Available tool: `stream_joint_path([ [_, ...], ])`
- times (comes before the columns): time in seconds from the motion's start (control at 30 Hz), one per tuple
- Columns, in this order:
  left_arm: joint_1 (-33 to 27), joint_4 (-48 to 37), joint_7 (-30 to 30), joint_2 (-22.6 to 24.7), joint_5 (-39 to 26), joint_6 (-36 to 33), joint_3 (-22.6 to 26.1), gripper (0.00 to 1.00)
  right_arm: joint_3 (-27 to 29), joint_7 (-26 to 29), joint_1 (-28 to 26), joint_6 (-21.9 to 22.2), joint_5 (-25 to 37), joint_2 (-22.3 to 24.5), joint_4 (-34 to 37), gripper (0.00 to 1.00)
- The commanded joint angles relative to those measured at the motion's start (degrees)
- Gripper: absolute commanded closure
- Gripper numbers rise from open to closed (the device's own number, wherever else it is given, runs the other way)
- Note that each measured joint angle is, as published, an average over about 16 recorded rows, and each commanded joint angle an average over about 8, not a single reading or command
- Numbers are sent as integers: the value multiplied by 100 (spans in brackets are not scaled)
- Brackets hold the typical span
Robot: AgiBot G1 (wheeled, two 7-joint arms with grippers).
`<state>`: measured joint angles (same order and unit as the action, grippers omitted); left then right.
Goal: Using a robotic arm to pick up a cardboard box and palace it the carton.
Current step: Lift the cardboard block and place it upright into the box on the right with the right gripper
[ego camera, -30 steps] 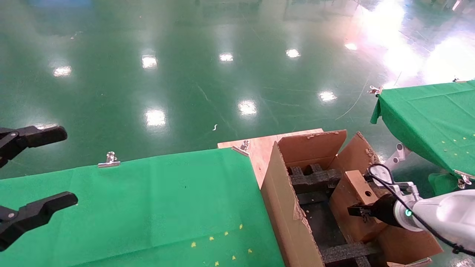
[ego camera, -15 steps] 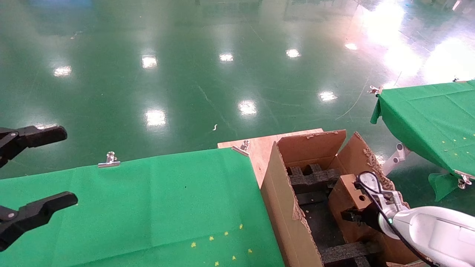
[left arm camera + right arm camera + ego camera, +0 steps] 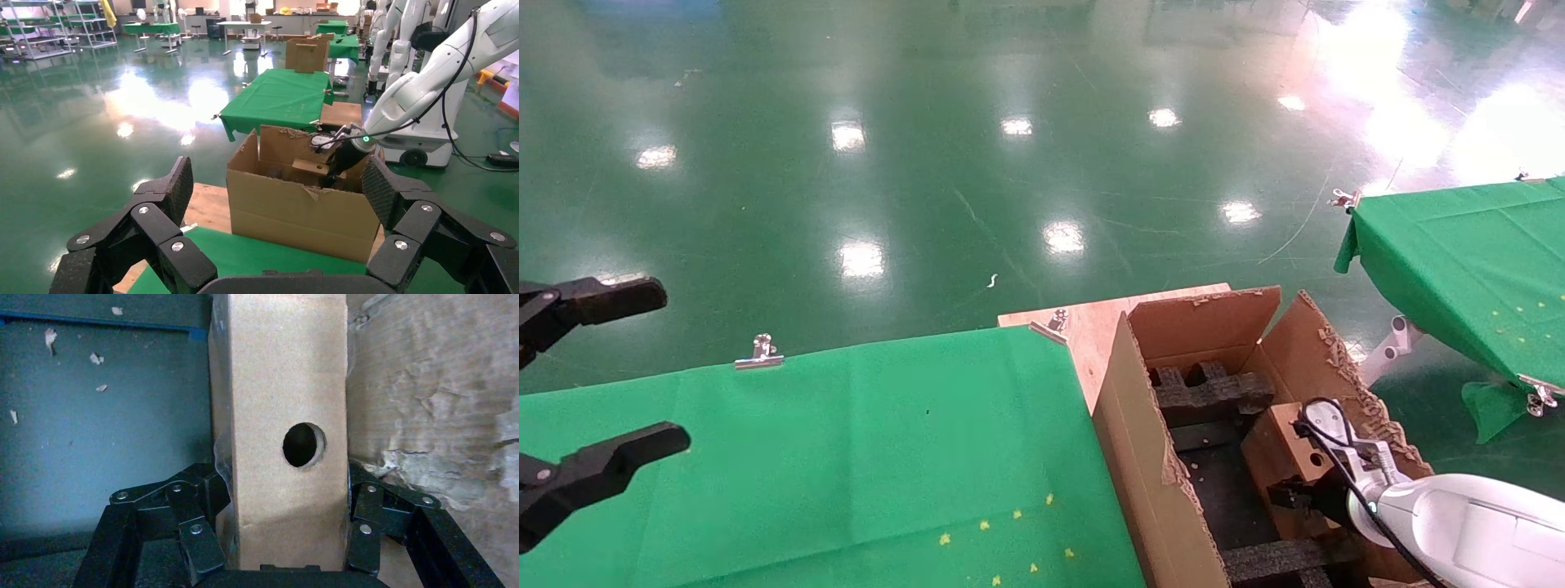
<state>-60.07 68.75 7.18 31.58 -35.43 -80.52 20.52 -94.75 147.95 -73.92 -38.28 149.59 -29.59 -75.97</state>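
Observation:
The small brown cardboard box [image 3: 1283, 445], a round hole in its face, stands inside the carton [image 3: 1140, 457] against the carton's right wall. My right gripper [image 3: 1295, 494] on the white robotic arm [image 3: 1459, 523] is shut on the box. In the right wrist view the box [image 3: 281, 386] fills the space between the black fingers [image 3: 196, 533], next to the carton wall [image 3: 428, 386]. My left gripper [image 3: 674, 367] hangs open and empty at the far left, over the green table edge. From the left wrist view the carton [image 3: 294, 208] and the box [image 3: 309, 166] show beyond the open left gripper [image 3: 276, 184].
Black foam inserts [image 3: 1209, 392] line the carton's floor and ends. The carton stands on a wooden board [image 3: 1091, 322] beside the green-clothed table [image 3: 846, 441]. A second green table [image 3: 1467, 261] stands at the right. Metal clips [image 3: 762, 351] hold the cloth.
My right arm has moved down and nearer, lowering the cardboard box deeper into the carton along its right wall. The left arm has stayed still.

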Motion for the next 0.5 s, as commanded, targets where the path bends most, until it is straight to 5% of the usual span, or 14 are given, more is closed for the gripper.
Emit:
stream_joint_path([
  [0.03,0,0,0,0,0,0,0,0,-11,-18,23,26,-1,-15,23,31],
  [0.13,1,-1,0,-1,0,1,0,0,-14,-27,37,38,7,-22,32,0],
  [0.5,1,-1,0,-1,0,1,0,0,-10,-51,-9,42,-15,-13,47,0],
])
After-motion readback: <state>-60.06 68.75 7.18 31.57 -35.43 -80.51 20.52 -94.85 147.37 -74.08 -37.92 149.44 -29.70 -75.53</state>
